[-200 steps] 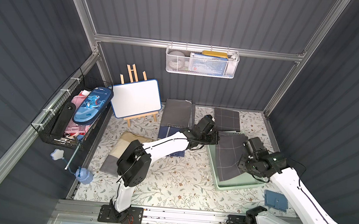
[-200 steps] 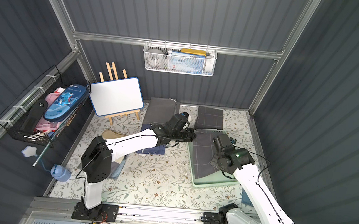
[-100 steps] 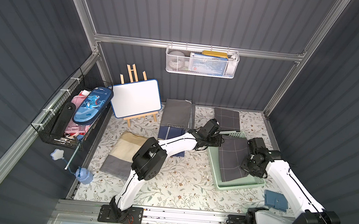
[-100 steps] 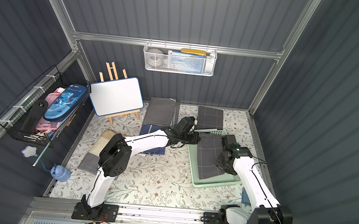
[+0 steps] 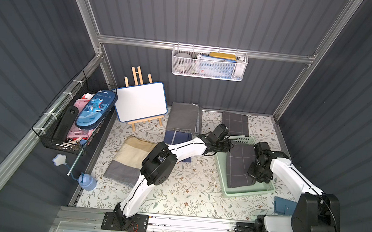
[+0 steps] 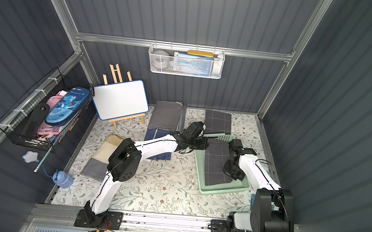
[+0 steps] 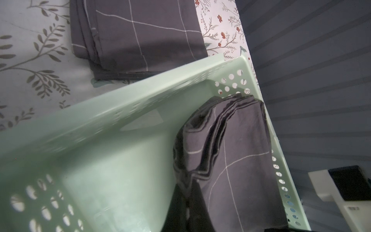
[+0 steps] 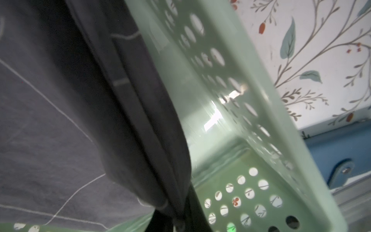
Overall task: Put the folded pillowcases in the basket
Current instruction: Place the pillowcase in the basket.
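Placement step: the left claw (image 5: 226, 149) and right claw (image 5: 254, 176) each clamp the folded pillowcase (image 5: 238, 166) inside the basket (image 5: 247, 193); next, both must open and retract upward.

We saw the mint-green basket (image 7: 140, 96) as smooth, faintly glossy plastic, its perforated walls catching the light. The dark grey pillowcase (image 7: 241, 160) in it was matt woven cloth, softly creased, crossed by thin pale lines. The floral table cover (image 5: 195, 193) looked matt. Behind stood ribbed matt wall panels (image 5: 214, 18), brushed-metal frame rails (image 5: 199, 48) and a bare-wood easel (image 5: 136, 76).
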`<state>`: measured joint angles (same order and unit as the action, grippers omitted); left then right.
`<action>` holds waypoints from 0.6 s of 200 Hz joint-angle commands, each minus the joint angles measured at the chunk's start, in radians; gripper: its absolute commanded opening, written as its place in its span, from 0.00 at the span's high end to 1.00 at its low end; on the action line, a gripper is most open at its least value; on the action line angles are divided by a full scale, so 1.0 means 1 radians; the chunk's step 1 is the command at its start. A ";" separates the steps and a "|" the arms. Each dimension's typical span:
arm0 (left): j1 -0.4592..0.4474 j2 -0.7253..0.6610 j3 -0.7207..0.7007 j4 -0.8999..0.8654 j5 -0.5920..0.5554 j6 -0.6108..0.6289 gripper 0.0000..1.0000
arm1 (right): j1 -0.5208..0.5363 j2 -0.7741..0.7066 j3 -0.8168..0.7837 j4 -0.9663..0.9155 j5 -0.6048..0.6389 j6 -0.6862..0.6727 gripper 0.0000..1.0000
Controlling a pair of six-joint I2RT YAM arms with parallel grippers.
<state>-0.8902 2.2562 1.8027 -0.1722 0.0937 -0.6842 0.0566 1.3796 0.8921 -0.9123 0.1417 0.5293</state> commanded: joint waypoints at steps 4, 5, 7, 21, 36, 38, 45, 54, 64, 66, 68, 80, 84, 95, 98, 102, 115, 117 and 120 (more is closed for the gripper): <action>0.004 -0.021 -0.030 -0.020 -0.022 -0.023 1.00 | -0.007 0.001 0.017 -0.012 0.041 -0.009 0.88; 0.005 -0.020 -0.029 -0.022 -0.023 -0.024 1.00 | -0.007 0.001 0.017 -0.011 0.040 -0.010 0.88; 0.004 -0.018 -0.027 -0.027 -0.023 -0.022 1.00 | -0.007 0.002 0.018 -0.011 0.041 -0.009 0.87; 0.004 -0.005 -0.001 -0.058 -0.023 -0.013 0.87 | -0.007 0.011 0.029 -0.019 0.040 -0.012 0.77; 0.003 -0.010 0.003 -0.061 -0.025 -0.011 0.76 | -0.008 0.013 0.034 -0.023 0.044 -0.016 0.69; 0.004 -0.011 0.002 -0.061 -0.026 -0.010 0.73 | -0.008 0.013 0.034 -0.023 0.046 -0.016 0.67; 0.002 -0.019 0.002 -0.057 -0.031 -0.009 0.65 | -0.006 0.008 0.033 -0.022 0.053 -0.017 0.59; 0.003 -0.031 -0.001 -0.054 -0.040 -0.010 0.64 | -0.007 0.000 0.034 -0.023 0.058 -0.017 0.51; 0.002 -0.049 -0.006 -0.042 -0.046 -0.010 0.62 | -0.007 -0.015 0.034 -0.022 0.061 -0.016 0.47; 0.002 -0.052 -0.006 -0.040 -0.046 -0.009 0.61 | -0.007 -0.019 0.035 -0.020 0.062 -0.015 0.46; 0.003 -0.054 -0.005 -0.040 -0.046 -0.009 0.60 | -0.007 -0.024 0.036 -0.020 0.062 -0.014 0.46; 0.002 -0.071 -0.001 -0.033 -0.037 -0.012 0.56 | -0.006 -0.048 0.037 -0.016 0.069 -0.014 0.43; 0.002 -0.075 0.002 -0.032 -0.033 -0.011 0.56 | -0.006 -0.055 0.039 -0.014 0.074 -0.014 0.43; 0.001 -0.097 0.009 -0.028 -0.029 -0.010 0.56 | -0.006 -0.076 0.041 -0.011 0.068 -0.016 0.43; 0.000 -0.104 0.011 -0.027 -0.029 -0.010 0.56 | -0.005 -0.082 0.045 -0.014 0.066 -0.014 0.43; -0.001 -0.115 0.011 -0.024 -0.027 -0.009 0.56 | -0.002 -0.091 0.050 -0.018 0.066 -0.012 0.43; -0.005 -0.161 0.010 -0.010 -0.024 0.000 0.56 | 0.017 -0.124 0.058 -0.017 0.065 -0.005 0.43; -0.004 -0.169 0.008 -0.008 -0.025 0.001 0.56 | 0.019 -0.132 0.060 -0.017 0.065 -0.005 0.43; -0.004 -0.183 0.008 -0.009 -0.027 0.003 0.56 | 0.026 -0.142 0.063 -0.019 0.063 -0.005 0.43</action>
<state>-0.8906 2.2066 1.7905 -0.2028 0.0666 -0.7025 0.0574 1.2957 0.9169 -0.9131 0.1875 0.5148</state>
